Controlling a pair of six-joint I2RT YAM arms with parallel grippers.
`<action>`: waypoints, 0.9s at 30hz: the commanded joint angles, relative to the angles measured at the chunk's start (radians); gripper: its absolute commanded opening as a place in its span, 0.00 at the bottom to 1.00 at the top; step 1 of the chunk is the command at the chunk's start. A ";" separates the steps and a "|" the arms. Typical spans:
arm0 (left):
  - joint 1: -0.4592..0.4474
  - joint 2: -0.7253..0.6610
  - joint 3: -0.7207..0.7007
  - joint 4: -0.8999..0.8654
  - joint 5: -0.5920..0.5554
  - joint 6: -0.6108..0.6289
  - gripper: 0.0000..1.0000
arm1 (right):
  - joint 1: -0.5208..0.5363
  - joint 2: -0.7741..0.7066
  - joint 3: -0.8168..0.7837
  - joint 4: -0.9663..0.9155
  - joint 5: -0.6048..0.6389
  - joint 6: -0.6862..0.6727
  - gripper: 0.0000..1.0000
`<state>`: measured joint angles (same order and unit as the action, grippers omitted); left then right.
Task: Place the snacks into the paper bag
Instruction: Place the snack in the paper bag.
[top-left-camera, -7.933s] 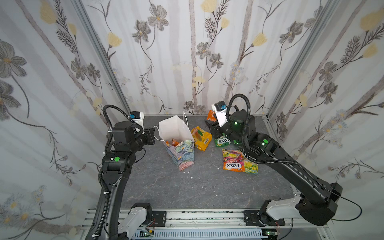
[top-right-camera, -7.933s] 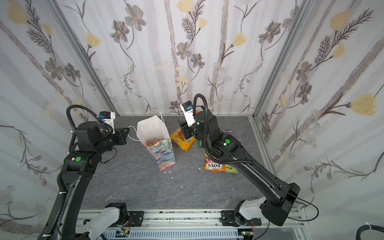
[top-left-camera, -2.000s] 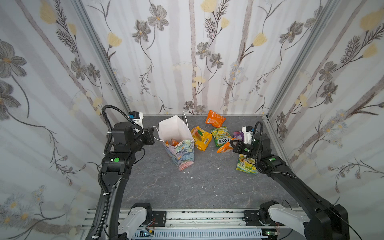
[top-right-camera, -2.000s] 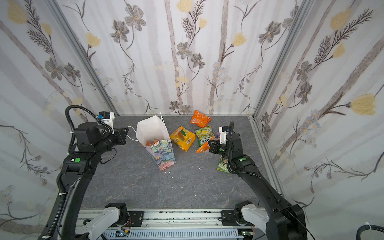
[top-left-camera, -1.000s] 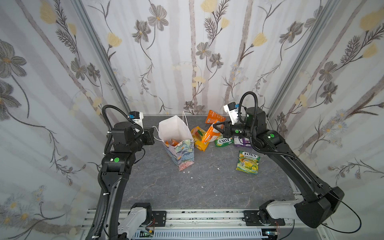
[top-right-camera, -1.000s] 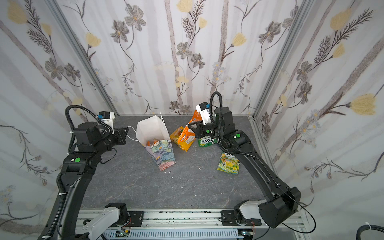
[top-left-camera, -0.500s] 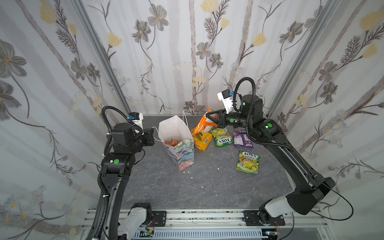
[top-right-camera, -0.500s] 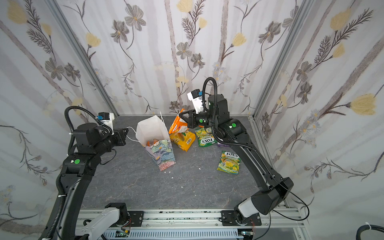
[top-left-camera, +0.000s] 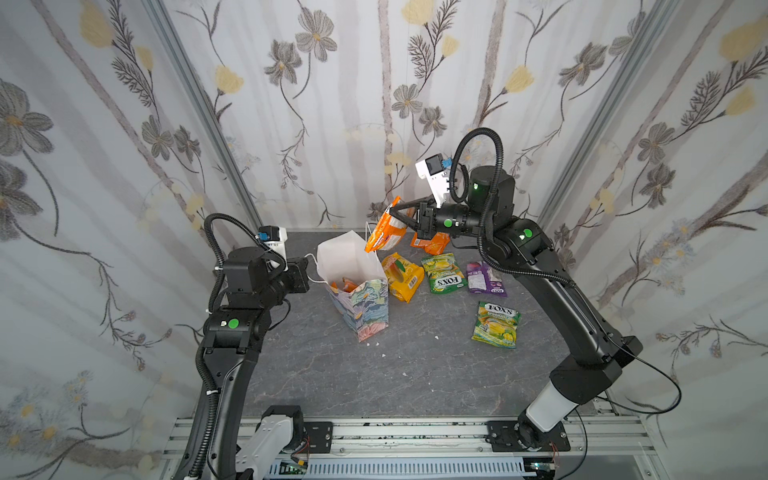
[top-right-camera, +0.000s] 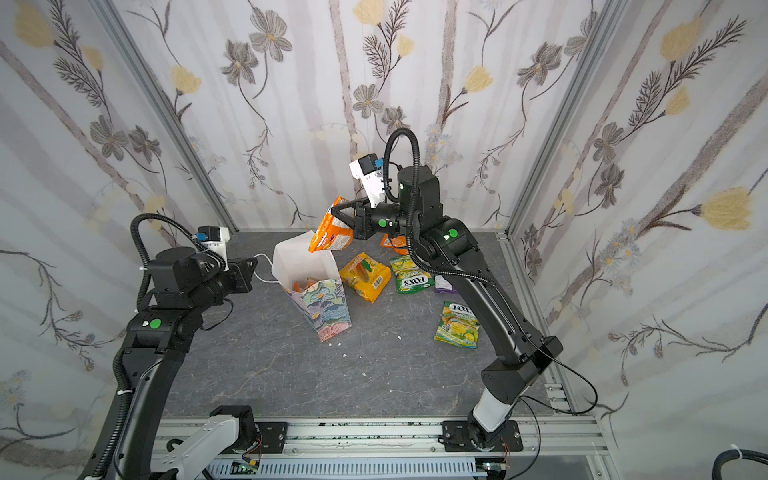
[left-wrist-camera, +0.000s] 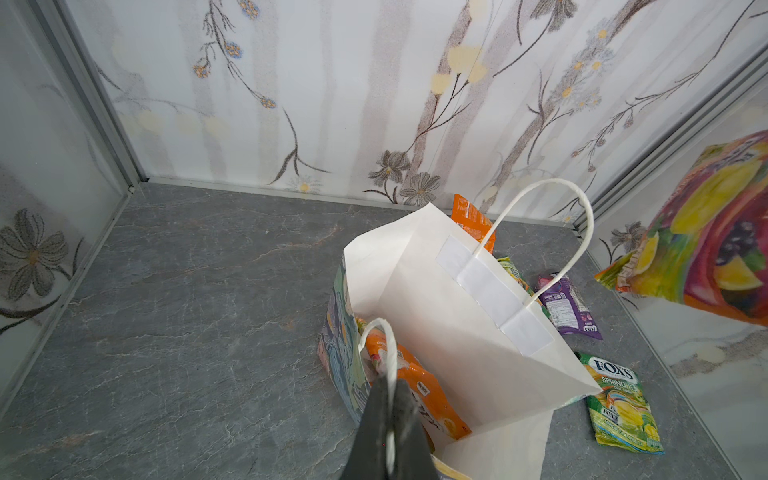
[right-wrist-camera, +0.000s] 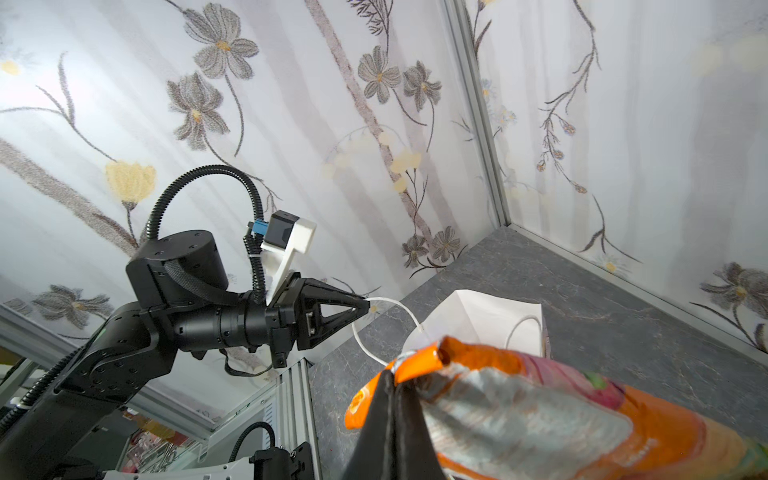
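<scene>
Orange snack (top-left-camera: 384, 235) (aloft), near paper bag (top-left-camera: 362, 309)

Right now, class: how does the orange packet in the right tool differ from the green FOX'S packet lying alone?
The orange packet hangs midair, pinched by the shut right tool; the green FOX'S packet lies flat on the table, untouched. The orange one is close to the paper bag's mouth; the green one lies away. Both are glossy, neither bagged.
</scene>
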<state>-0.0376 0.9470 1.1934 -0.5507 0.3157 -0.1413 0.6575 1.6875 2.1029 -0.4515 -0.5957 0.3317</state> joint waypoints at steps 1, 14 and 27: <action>0.000 0.001 0.000 0.028 0.008 0.006 0.00 | 0.020 0.017 0.050 0.033 -0.047 0.012 0.00; 0.001 0.004 0.013 0.017 0.003 0.022 0.00 | 0.095 0.091 0.116 0.115 -0.114 0.071 0.00; 0.001 0.006 0.016 0.008 0.003 0.028 0.00 | 0.133 0.242 0.178 0.073 -0.169 0.070 0.00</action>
<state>-0.0376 0.9546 1.2022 -0.5522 0.3180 -0.1303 0.7902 1.9152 2.2665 -0.4118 -0.7292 0.4004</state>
